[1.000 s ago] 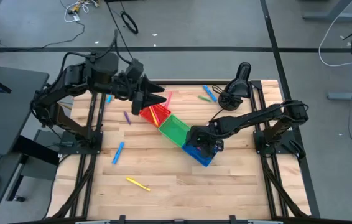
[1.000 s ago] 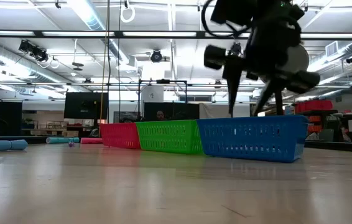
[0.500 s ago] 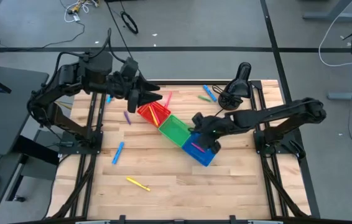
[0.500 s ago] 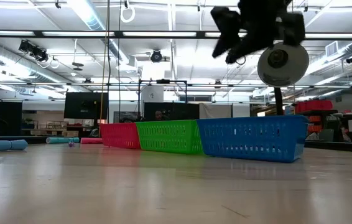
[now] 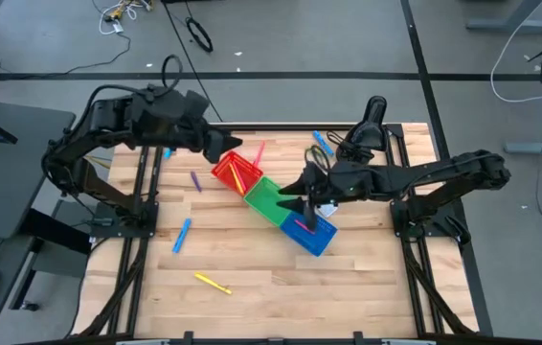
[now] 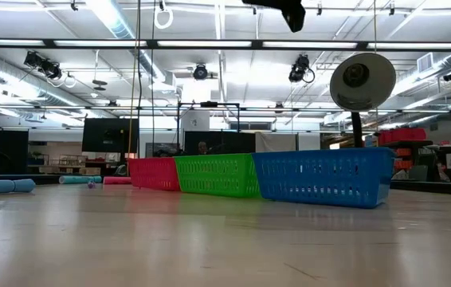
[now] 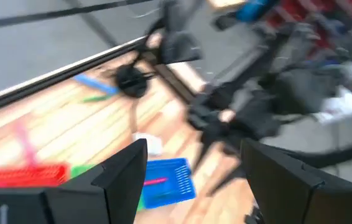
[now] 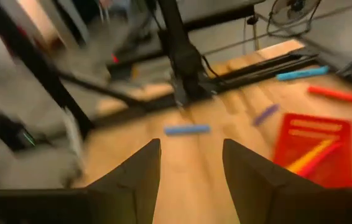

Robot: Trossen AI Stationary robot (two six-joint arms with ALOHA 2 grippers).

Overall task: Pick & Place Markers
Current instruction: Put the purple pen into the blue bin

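Right gripper (image 5: 285, 203): held above the green bin (image 5: 269, 201) near the middle of the table, fingers spread and empty, as is seen in the right wrist view.
Left gripper (image 5: 236, 146): held over the far end of the red bin (image 5: 236, 175), fingers spread wide and empty in the left wrist view.
Bins: red, green and blue bin (image 5: 310, 233) are set touching in a diagonal row across the table's middle.
Markers already binned: yellow and red ones in the red bin; a pink marker (image 5: 303, 226) in the blue bin.
Loose markers, left side: a purple marker (image 5: 195, 181) just beside the red bin, a blue marker (image 5: 182, 236) nearer the left edge, a yellow marker (image 5: 213, 284) toward the near edge.
Loose markers, far edge: a pink marker (image 5: 258, 152), a green marker (image 5: 318, 151), a blue marker (image 5: 322, 144) right of the middle.
Deciding relation: the loose pink marker is judged nearest the left gripper, lying toward the right edge from it, long axis running roughly far-to-near.
Right arm's nearest: the green and blue pair, lying toward the far edge from the right gripper.
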